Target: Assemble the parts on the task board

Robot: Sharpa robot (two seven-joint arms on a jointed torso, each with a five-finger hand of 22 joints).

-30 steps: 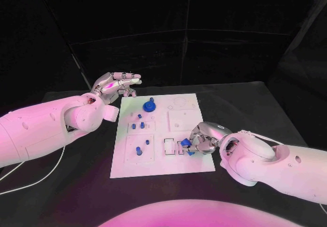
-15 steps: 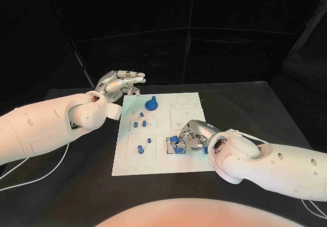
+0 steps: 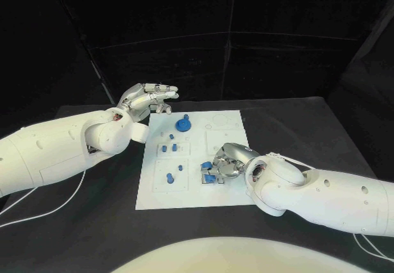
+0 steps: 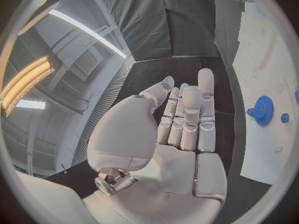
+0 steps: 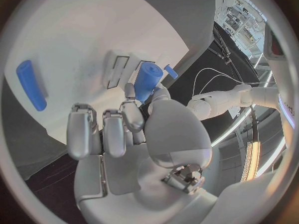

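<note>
Black table (image 3: 312,125) and dark curtain frame a white board (image 3: 232,196) lying between the two arms. Left hand (image 3: 150,98) hovers off the board's far corner, holding nothing, fingers straight and nearly side by side with the thumb a little apart; it is well clear of the work. Just beside it on the board stands a blue gear (image 3: 182,124), and nearer the robot from that hand come small blue pegs (image 3: 167,149) standing in their square panels, then a longer blue piece (image 3: 170,180) standing upright.

Right hand (image 3: 226,165) is down over the board's near middle, fingers wrapped on a blue cylinder (image 5: 147,81) that sticks out past its fingertips. Under those fingertips lie two narrow rectangular slots (image 5: 126,66); the wrist view shows the cylinder's free end just beside them, though whether it touches the board I cannot tell.

The step in hand looks like seating this cylinder in its place near the slots. To do it well, the hand should square the part's axis to the opening before pressing, lower slowly, and loosen the fingers only once the part sits without rocking. Pushing at a tilt would likely jam it or slide the board.
</note>
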